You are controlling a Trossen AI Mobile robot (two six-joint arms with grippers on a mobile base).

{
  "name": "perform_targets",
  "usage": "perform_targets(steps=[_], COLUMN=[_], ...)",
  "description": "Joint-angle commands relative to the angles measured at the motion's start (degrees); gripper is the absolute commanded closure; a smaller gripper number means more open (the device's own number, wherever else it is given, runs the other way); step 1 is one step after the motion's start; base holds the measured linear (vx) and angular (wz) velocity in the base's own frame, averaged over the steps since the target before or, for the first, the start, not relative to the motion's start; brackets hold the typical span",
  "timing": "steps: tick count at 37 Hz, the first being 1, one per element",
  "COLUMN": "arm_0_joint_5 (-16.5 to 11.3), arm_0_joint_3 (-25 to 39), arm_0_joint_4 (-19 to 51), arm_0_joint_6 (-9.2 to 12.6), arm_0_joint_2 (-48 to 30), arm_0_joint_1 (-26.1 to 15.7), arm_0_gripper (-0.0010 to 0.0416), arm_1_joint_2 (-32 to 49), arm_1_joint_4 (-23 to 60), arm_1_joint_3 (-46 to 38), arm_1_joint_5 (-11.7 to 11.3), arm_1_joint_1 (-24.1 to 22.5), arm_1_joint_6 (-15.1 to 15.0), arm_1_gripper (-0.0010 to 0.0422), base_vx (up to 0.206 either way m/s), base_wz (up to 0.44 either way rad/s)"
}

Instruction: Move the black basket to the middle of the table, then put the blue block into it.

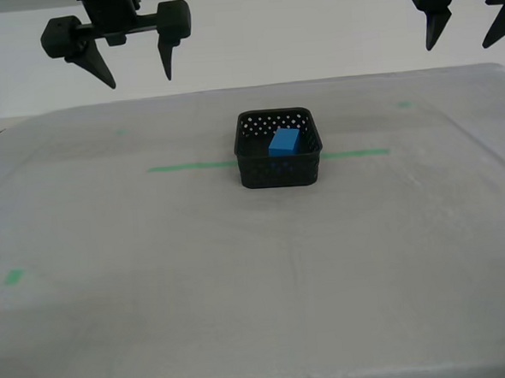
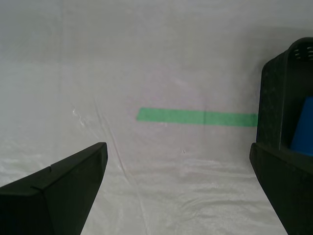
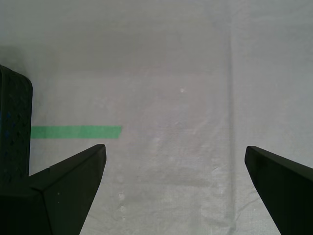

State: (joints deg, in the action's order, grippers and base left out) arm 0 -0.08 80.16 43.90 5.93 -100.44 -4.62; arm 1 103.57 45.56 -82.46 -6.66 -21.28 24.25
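The black basket (image 1: 280, 172) stands upright near the middle of the table (image 1: 241, 284), across the green tape line. The blue block (image 1: 284, 142) lies inside it, toward the front wall. My second gripper (image 1: 139, 80) hangs open and empty high above the table at the exterior view's left; its wrist view (image 2: 177, 149) shows the basket (image 2: 281, 98) and the block (image 2: 304, 127) off to one side. My first gripper (image 1: 460, 46) hangs open and empty high at the exterior view's right; its wrist view (image 3: 174, 148) shows only the basket's wall (image 3: 14, 132).
A green tape line (image 1: 191, 166) runs out from both sides of the basket. Small green tape bits lie at the front left (image 1: 14, 276) and the back right (image 1: 402, 104). A white wall stands behind the table.
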Motion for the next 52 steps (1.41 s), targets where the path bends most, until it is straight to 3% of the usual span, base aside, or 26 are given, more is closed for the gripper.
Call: perform_targets(steps=[1,4,52], arm_0_joint_5=[-0.04,-0.04,-0.04], arm_0_joint_3=[0.02,0.02,0.02], arm_0_joint_4=[-0.07,-0.07,-0.17], arm_0_joint_6=[0.0,0.0,0.0], arm_0_joint_2=[0.02,0.02,0.02], arm_0_joint_1=[0.02,0.02,0.02], arm_0_gripper=[0.0007,0.0007,0.0007], arm_1_joint_2=[-0.04,-0.04,-0.04], arm_1_joint_4=[-0.31,-1.14,-1.27], arm_1_joint_3=[-0.11,-0.07,-0.11], arm_1_joint_5=[-0.2,-0.2,-0.2], arm_1_joint_1=[-0.02,-0.02,-0.04], arm_1_joint_6=[-0.68,-2.27,-2.25], arm_1_gripper=[0.0012,0.0012,0.0012], base_vx=[0.0,0.0,0.0], base_wz=[0.0,0.0,0.0])
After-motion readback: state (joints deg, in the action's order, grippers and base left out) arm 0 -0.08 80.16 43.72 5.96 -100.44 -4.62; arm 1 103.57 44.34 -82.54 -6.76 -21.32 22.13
